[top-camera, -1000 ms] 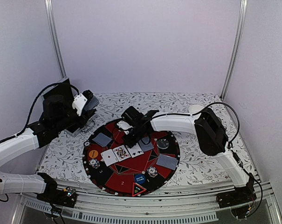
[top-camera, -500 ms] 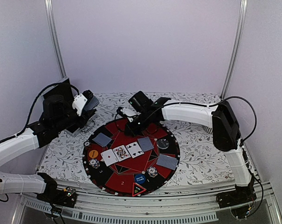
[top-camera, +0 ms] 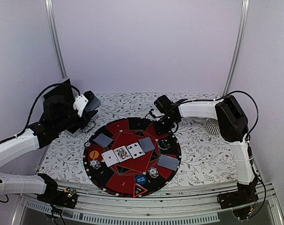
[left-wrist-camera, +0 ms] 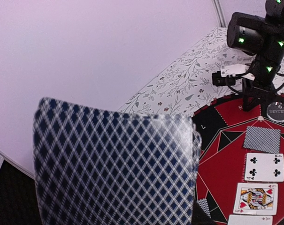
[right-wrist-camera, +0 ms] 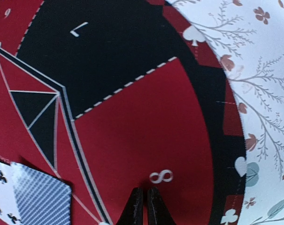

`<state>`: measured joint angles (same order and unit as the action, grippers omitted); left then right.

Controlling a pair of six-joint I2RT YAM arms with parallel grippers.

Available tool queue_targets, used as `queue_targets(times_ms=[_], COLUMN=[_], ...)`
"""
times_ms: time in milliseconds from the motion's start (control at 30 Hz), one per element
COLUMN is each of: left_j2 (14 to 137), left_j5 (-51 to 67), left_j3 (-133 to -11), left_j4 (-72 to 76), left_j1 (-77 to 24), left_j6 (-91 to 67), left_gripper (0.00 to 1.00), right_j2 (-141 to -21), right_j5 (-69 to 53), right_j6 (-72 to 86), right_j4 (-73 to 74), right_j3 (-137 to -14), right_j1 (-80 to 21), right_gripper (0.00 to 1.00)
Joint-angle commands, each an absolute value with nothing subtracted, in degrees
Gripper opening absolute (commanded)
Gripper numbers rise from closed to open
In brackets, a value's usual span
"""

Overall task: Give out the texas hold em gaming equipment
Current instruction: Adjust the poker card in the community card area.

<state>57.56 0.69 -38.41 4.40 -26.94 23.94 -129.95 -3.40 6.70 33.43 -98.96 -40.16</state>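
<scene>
Left gripper (top-camera: 87, 104) clamps the deck (left-wrist-camera: 116, 168) near the mat's (top-camera: 125, 174) far-left rim. Right gripper (right-wrist-camera: 142, 208) hangs pinched together, empty, over bare seat 8 (right-wrist-camera: 146, 140). Advise: open before reaching the deck, take the top one only, lay it flat there

Even soft light, faint shadows; close card deck (left-wrist-camera: 113, 168) blurred.

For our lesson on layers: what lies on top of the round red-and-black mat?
Three face-up cards, three face-down cards, chips, an orange button, a blue button and a triangle marker. Whatever the cards cover cannot be seen.
</scene>
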Motion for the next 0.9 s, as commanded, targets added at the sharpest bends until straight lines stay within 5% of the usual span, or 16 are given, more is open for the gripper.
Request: queue_targets(times_ms=[0, 867], left_j2=[57.3, 57.5], left_j5=[1.4, 1.7], left_j3=[-38.6, -38.7], left_j4=[5.3, 5.2], left_j1=[-26.4, -26.4], left_j6=[24.1, 24.0], left_gripper=[0.42, 0.42], right_j2=[-132.8, -131.7], right_j5=[-4.1, -8.5], right_j6=[5.7, 4.0], right_j4=[35.0, 36.2], right_j3=[-100.2, -101.7], right_j1=[-42.2, -47.2], right_gripper=[0.06, 0.06])
